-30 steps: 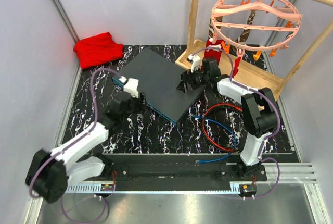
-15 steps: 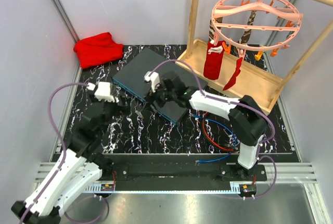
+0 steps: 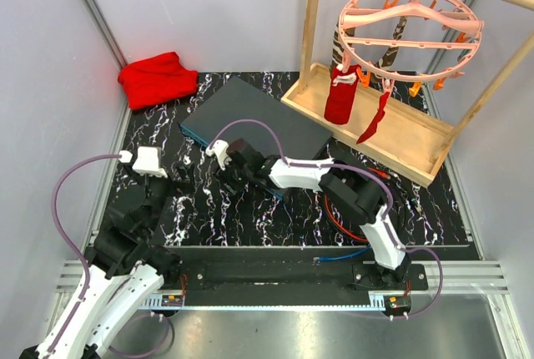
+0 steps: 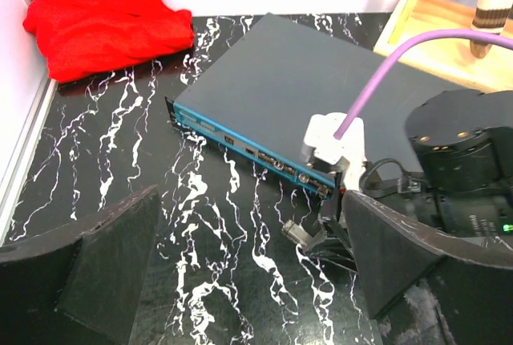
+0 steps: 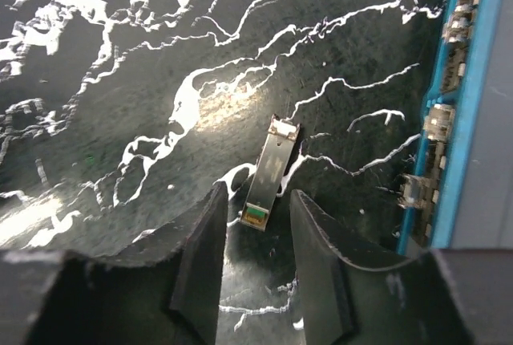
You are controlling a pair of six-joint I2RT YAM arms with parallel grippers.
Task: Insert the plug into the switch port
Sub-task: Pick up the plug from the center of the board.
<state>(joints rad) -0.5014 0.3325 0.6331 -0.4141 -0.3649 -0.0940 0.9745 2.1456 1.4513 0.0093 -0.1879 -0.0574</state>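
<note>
Currently the plug (image 5: pixel 271 172) lies flat on the table (image 5: pixel 120 104) just beside the switch (image 5: pixel 473 104), between my right gripper (image 5: pixel 258 204)'s half-open fingers, ungripped; probably light, stiff, slick, so pinch its long sides; left gripper (image 4: pixel 248 249) gapes empty.

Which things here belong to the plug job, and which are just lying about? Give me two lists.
For the job:
- switch
- plug, lying on the table in front of the switch's ports
- right gripper, fingers either side of the plug

Lying about:
- red cloth
- wooden tray
- pink clip hanger
- red sock
- loose cables
</note>
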